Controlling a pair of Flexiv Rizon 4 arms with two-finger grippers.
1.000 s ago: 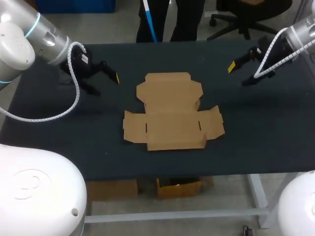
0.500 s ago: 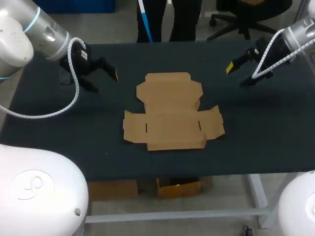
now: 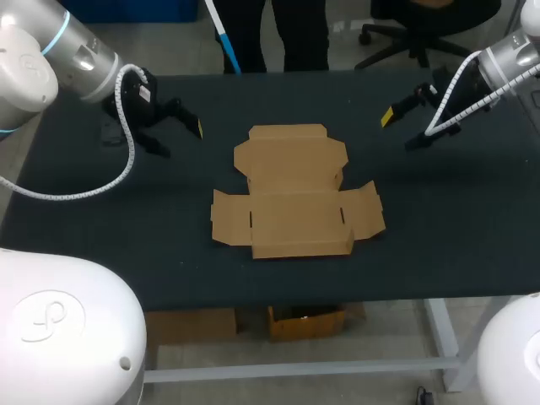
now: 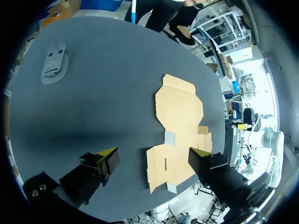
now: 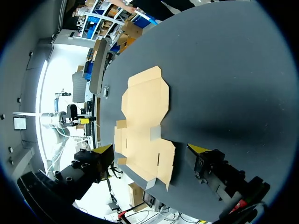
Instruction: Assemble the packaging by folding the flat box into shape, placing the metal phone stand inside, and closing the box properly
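flat box point(image 3: 295, 190): brown cardboard, unfolded, every flap spread out, lying flat on the middle of the dark table point(image 3: 439, 245). seen from my left wrist point(image 4: 180, 112) and my right wrist point(image 5: 142, 107), it lies ahead of and below both sets of fingers, touched by neither.

phone stand point(image 4: 54, 63): grey metal, lying low on the table surface. it sits far ahead of my left fingers and off to the side, well apart from the box. in the head view my left arm mostly hides it.

left gripper point(image 3: 177, 139): mine, fingers spread wide, nothing between the yellow tips point(image 4: 153, 152). held over the table on the left side of the box, apart from it.

right gripper point(image 3: 401, 129): mine, fingers likewise spread wide point(image 5: 149, 149). held over the far right part of the table, well apart from the box.
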